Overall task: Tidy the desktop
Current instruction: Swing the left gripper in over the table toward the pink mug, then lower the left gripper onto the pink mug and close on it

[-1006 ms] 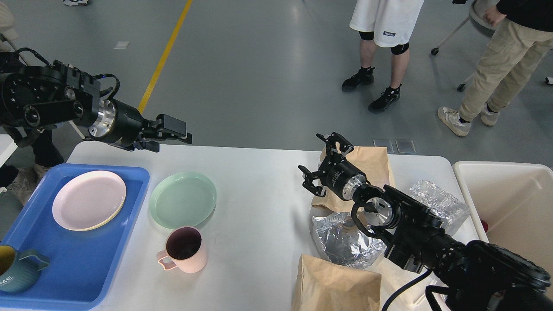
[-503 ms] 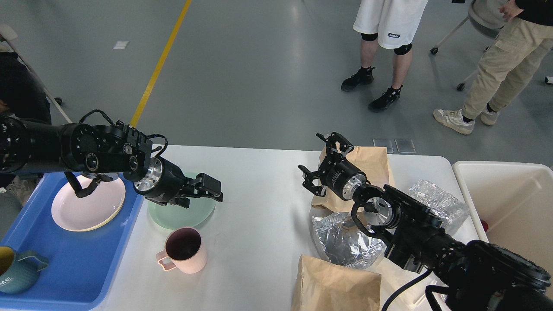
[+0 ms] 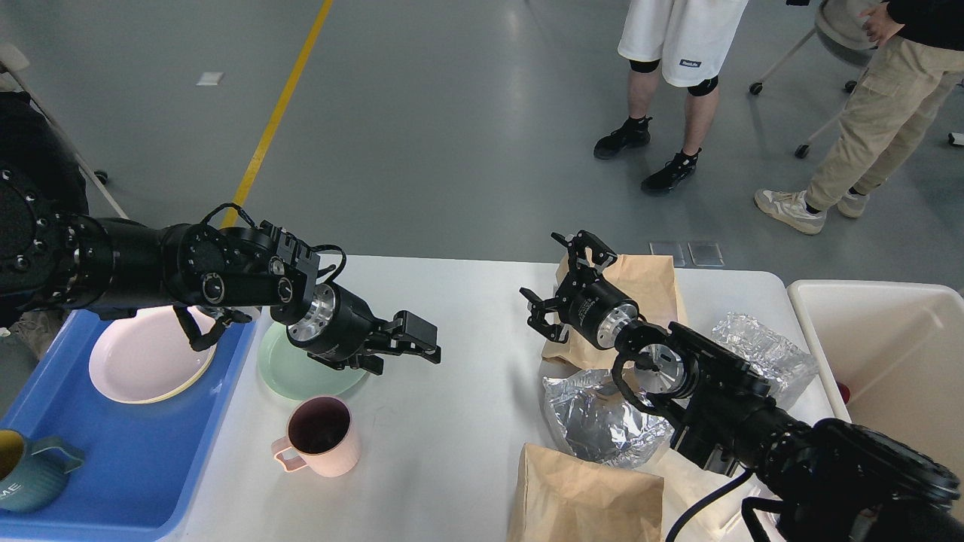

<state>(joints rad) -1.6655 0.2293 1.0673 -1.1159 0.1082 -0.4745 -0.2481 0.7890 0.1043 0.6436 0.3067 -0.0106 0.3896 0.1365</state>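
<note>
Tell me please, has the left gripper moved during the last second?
Yes. The left gripper has moved rightward and lower in the view: before it hung beyond the far edge of the desktop, left of the green plate; now it is past the plate's right edge.

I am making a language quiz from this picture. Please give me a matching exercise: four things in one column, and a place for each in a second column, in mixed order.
Things:
1. pink plate
2. pink mug
3. green plate
4. teal mug

Places:
A. on the desktop, partly under the left tool
B. near corner of the blue tray
C. far part of the blue tray
D. on the desktop, nearer to the camera than the green plate

Pairs: 1-C, 2-D, 3-A, 4-B
</note>
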